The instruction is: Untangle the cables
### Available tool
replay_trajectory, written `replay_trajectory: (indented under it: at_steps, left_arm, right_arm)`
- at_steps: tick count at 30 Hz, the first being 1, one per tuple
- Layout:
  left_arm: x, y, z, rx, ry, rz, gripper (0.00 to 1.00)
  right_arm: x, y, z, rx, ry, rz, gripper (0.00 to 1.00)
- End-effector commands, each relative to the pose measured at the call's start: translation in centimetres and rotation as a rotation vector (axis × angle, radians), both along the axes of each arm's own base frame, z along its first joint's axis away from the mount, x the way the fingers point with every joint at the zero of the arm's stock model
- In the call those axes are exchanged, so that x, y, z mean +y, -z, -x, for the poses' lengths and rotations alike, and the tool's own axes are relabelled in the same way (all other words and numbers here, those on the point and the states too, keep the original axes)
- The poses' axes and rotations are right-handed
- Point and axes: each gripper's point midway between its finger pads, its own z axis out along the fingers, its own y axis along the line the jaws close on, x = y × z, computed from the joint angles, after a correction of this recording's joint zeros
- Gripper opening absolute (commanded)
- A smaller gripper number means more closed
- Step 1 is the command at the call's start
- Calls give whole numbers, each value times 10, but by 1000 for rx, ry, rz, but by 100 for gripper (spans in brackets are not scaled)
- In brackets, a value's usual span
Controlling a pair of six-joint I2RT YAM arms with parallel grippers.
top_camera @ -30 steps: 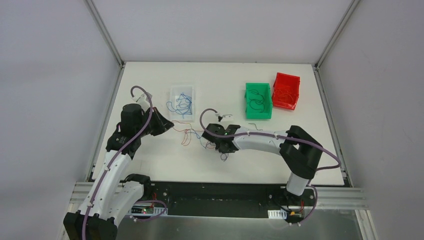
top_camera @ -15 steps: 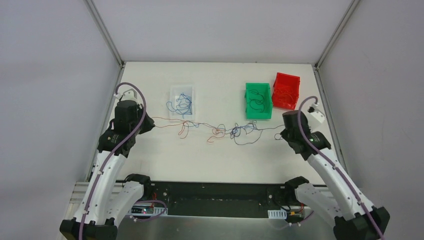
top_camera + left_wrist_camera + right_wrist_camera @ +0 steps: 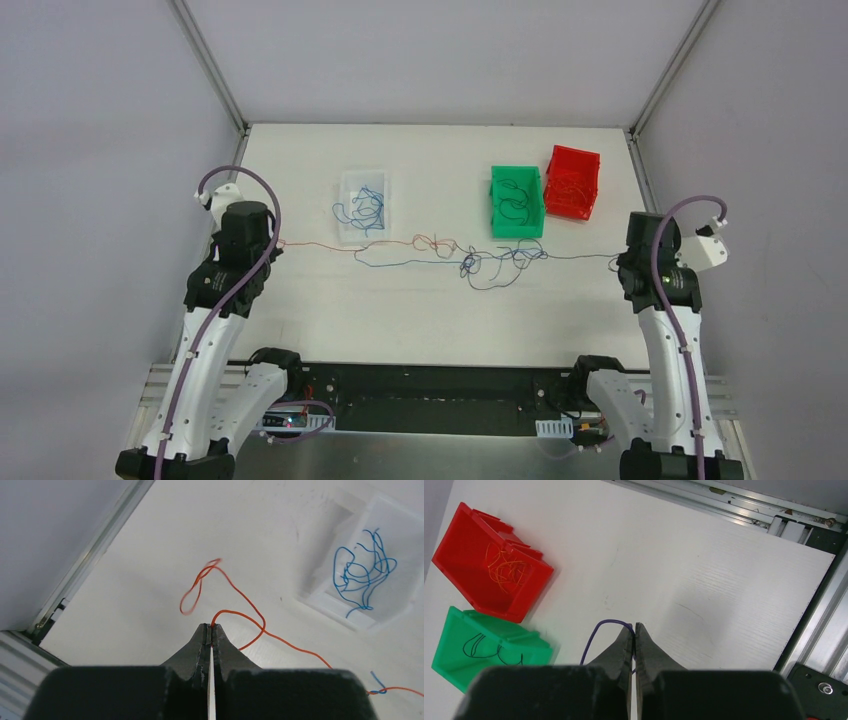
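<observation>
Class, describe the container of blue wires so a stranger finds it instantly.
On the white table, look far left of the green plastic bin and red plastic bin. The shallow rectangular tray there is the only clear one, holding curly blue wires.

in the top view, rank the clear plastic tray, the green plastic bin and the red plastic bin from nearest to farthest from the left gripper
Measured from the left gripper, at the left side of the top view:
1. clear plastic tray: nearest, just to the gripper's right and slightly farther back.
2. green plastic bin: right of centre.
3. red plastic bin: farthest, beside the green one, toward the far right.
</observation>
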Motion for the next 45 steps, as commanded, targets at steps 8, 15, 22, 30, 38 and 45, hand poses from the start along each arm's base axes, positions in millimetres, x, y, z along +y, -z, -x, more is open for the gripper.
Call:
replay_trajectory:
  at_steps: [8,15,22,30,38,45]
  left_arm:
    - [-25,-7,-5,-13,141,75,0]
    - [-107,-28,-8,-117,603,259,0]
    - [-106,-35,-10,-135,613,235,0]
    - [-103,-31,-9,-126,633,193,0]
    - [-96,-22,-6,-118,613,157,0]
    - [-91,-20,-4,-125,593,145,0]
  right_arm:
    - [30,4,-20,-26,-166,-141,0]
    - [140,20,-37,-121,-752,-456,41]
    - [223,17,-27,-74,-1155,-423,62]
    - [339,14,-6,-43,-1554,-319,66]
    - [458,43,18,69,-1921,-120,68]
    - [509,73,4,86,-1989,-74,70]
